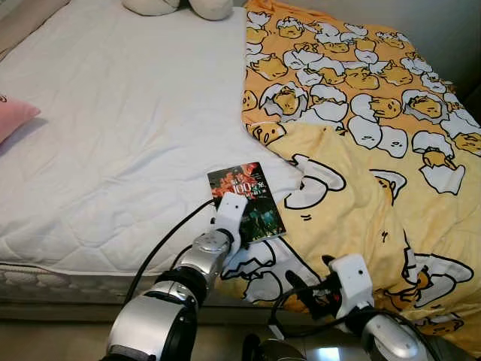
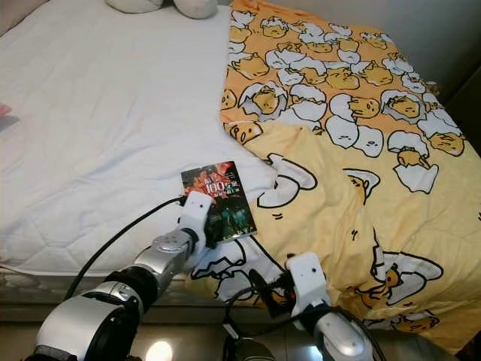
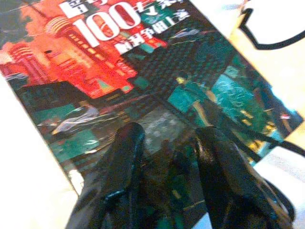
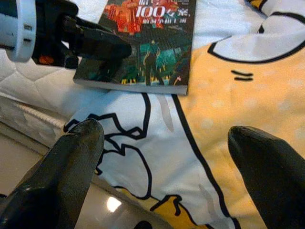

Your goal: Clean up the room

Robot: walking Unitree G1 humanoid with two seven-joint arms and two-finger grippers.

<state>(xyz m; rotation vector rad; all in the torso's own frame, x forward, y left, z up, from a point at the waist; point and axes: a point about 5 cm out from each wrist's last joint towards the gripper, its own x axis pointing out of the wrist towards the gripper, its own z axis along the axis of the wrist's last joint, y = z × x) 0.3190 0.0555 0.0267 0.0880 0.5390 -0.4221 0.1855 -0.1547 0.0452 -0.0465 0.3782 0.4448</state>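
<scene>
A paperback book (image 1: 252, 201) with a red and teal cover lies flat on the white mattress (image 1: 128, 128), near the bed's front edge and against the yellow blanket (image 1: 361, 150). My left gripper (image 3: 169, 133) is open over the near part of the cover, with both black fingers (image 3: 121, 162) above the book and a gap between them. Its white wrist mount (image 1: 229, 214) covers the book's near left corner. My right gripper (image 4: 164, 136) hangs wide open, low in front of the bed over the blanket's draped edge, to the right of the book, and holds nothing.
The egg-cartoon blanket covers the bed's right half and spills over the front edge. A pink pillow (image 1: 11, 116) lies at the far left and plush toys (image 1: 199, 6) at the head. Shiny floor (image 1: 45, 338) runs below the mattress edge.
</scene>
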